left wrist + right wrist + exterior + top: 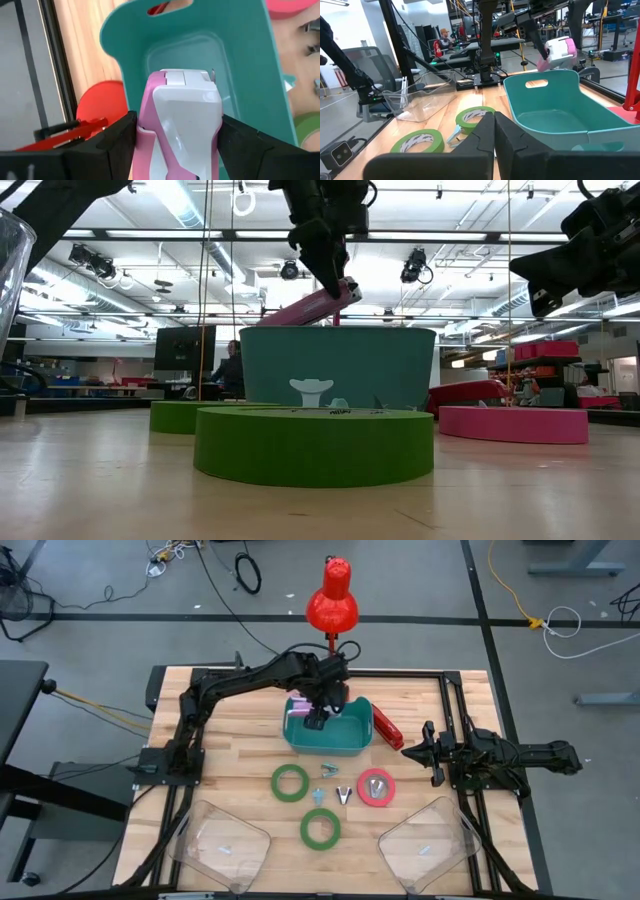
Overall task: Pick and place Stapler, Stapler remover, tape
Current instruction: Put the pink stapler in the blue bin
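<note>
Item: pink-and-white stapler [182, 117], clamped lengthwise in left gripper [318, 717], poised over teal bin [355, 743] for deposit. Tape rolls [290, 782] lay at bin's 6 o'clock. Right gripper [430, 752] clenched, empty, at 3 o'clock.

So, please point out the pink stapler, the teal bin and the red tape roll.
Pink stapler [182, 117], left wrist view, its white top.
Teal bin [330, 745], high view, its front wall.
Red tape roll [365, 789], high view, its ring.
</note>
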{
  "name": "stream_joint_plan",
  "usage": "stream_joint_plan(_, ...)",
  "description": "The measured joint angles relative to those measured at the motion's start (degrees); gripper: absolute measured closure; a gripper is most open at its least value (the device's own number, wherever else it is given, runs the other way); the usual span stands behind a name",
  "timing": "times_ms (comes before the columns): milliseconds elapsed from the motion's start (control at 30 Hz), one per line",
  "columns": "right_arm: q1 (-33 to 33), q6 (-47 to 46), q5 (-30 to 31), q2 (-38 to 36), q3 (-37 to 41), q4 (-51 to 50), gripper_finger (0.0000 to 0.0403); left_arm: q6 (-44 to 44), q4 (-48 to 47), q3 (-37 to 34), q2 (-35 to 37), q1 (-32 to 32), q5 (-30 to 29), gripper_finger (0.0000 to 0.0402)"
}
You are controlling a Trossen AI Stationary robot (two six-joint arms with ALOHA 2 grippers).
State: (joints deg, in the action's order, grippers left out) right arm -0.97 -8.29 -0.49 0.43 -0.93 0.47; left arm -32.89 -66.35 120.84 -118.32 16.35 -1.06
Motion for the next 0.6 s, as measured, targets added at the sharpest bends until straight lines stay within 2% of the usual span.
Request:
stream_joint_plan(133, 0.01, 0.0, 0.02, 0.0, 0.0, -0.01, 0.0396, 0.41, 2.18, -0.02, 0.0, -0.24, -0.08, 0.0159)
stream_joint_plan(300, 0.01, 0.0, 0.01, -0.01, -0.02, 0.0, 0.0396, 2.35, 4.31, -0.02, -0.32, -0.45, 2.83, 0.0159)
stream_joint_plan(600, 0.0, 0.0, -0.03, -0.01, -0.02, 0.0, 0.0396, 2.28, 4.7, -0.22, -3.2, -0.58, 2.93, 0.0158)
